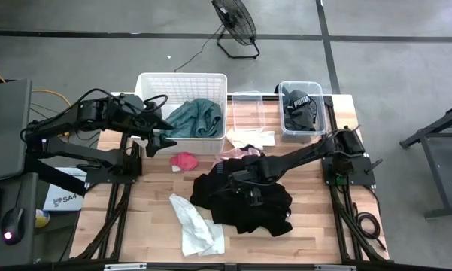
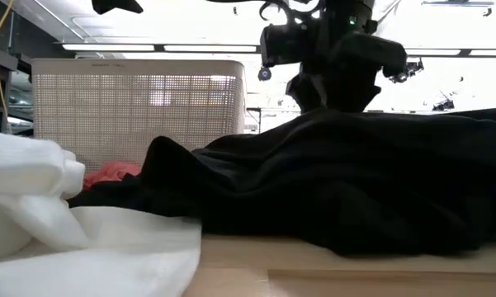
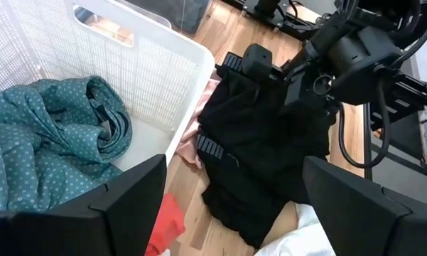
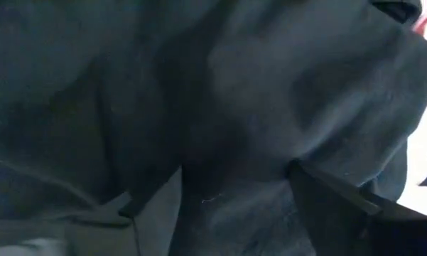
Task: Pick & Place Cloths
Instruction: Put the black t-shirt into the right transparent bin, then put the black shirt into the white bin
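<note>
On the table (image 1: pixel 316 188), right gripper (image 1: pixel 237 181) jaws spread, pressed into black cloth (image 1: pixel 248 203)

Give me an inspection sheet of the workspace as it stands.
Surface: wooden table, partly bare.
Job's things: teal cloth in the basket; black cloth, white cloth and red cloth on the table.
Clutter: two clear tubs, one holding a dark item.
Grippers: left gripper open at the basket's edge; right gripper open, pressed into the black cloth.
Cables: yellow cable, floor left.
Surroundings: fan.
</note>
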`<action>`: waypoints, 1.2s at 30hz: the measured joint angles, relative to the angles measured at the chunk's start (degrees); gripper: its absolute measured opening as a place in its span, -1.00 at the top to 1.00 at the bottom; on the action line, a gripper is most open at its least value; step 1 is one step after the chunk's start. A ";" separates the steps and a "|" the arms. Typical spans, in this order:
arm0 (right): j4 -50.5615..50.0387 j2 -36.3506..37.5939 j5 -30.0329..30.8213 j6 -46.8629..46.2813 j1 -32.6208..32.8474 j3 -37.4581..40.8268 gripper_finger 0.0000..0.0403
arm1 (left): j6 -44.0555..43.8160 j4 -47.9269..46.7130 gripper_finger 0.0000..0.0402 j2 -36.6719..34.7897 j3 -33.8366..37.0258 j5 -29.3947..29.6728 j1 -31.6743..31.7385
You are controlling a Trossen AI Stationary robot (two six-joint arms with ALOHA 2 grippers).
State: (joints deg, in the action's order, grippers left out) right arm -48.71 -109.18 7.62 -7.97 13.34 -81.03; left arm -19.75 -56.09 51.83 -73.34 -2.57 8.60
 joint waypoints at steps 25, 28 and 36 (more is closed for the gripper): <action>0.49 -1.96 -3.43 -2.38 -0.70 0.00 -0.09 | -0.02 0.02 -0.61 0.00 0.00 -0.92 0.00; 1.08 -3.02 -3.49 -2.15 -0.96 -0.02 -0.27 | -0.02 0.04 -0.61 0.00 0.00 -0.94 0.00; 0.86 -5.32 -4.58 -6.15 -0.96 -0.07 0.32 | -0.04 0.02 -0.61 0.00 0.00 -1.09 -0.02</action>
State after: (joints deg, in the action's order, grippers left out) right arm -47.85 -114.50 3.04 -14.12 12.38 -81.10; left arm -19.79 -56.07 51.83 -73.34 -3.66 8.58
